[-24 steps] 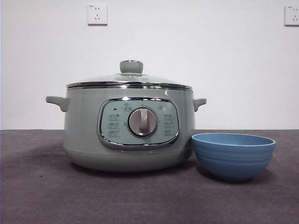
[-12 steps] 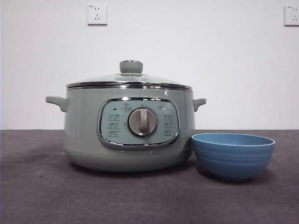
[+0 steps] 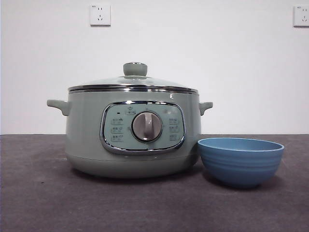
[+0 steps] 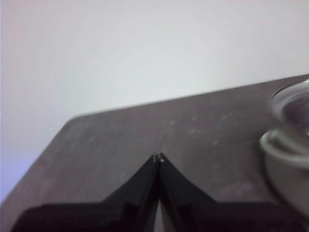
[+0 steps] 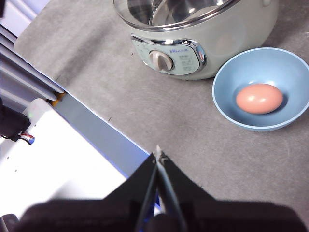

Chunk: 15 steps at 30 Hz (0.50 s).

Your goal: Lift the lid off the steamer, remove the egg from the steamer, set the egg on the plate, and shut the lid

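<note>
The sage-green steamer (image 3: 133,133) stands on the dark table with the glass lid (image 3: 133,83) resting shut on it, green knob up. Just right of it sits the blue plate (image 3: 240,161). From above, in the right wrist view, the brown egg (image 5: 259,98) lies inside the plate (image 5: 227,99), beside the steamer (image 5: 241,34). My right gripper (image 5: 158,155) is shut and empty, high over the table's front edge. My left gripper (image 4: 158,157) is shut and empty over bare table, with the steamer's rim (image 4: 285,145) off to one side. Neither arm shows in the front view.
Two wall sockets (image 3: 100,14) hang on the white wall behind. A white and blue base structure (image 5: 72,159) runs along the table's front edge in the right wrist view. The table's far corner (image 4: 72,121) shows in the left wrist view.
</note>
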Tool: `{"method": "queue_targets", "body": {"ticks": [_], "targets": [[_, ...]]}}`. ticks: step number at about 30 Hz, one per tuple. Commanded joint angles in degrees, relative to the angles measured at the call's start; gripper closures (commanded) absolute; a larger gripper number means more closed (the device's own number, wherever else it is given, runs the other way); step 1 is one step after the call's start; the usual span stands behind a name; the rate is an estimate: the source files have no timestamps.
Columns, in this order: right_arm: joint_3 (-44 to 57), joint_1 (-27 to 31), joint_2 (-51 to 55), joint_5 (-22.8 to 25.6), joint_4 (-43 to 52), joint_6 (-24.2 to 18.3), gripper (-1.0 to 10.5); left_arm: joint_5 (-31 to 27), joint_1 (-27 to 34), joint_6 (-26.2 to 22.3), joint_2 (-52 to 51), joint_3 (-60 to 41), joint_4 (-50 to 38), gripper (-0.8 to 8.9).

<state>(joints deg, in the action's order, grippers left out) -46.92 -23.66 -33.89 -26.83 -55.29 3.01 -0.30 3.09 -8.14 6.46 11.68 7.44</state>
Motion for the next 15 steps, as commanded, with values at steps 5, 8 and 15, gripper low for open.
{"method": "queue_targets", "body": {"ticks": [5, 8, 15], "targets": [[0.6, -0.1, 0.2, 0.2, 0.3, -0.5, 9.5, -2.9, 0.4, 5.7, -4.2, -9.1, -2.4, 8.17], [0.6, -0.1, 0.2, 0.2, 0.3, -0.5, 9.5, -2.6, 0.4, 8.2, -5.9, -11.5, -1.1, 8.17], [0.6, -0.1, 0.2, 0.2, 0.3, -0.5, 9.5, -0.5, 0.4, 8.9, -6.3, -11.5, 3.5, 8.17]]}}
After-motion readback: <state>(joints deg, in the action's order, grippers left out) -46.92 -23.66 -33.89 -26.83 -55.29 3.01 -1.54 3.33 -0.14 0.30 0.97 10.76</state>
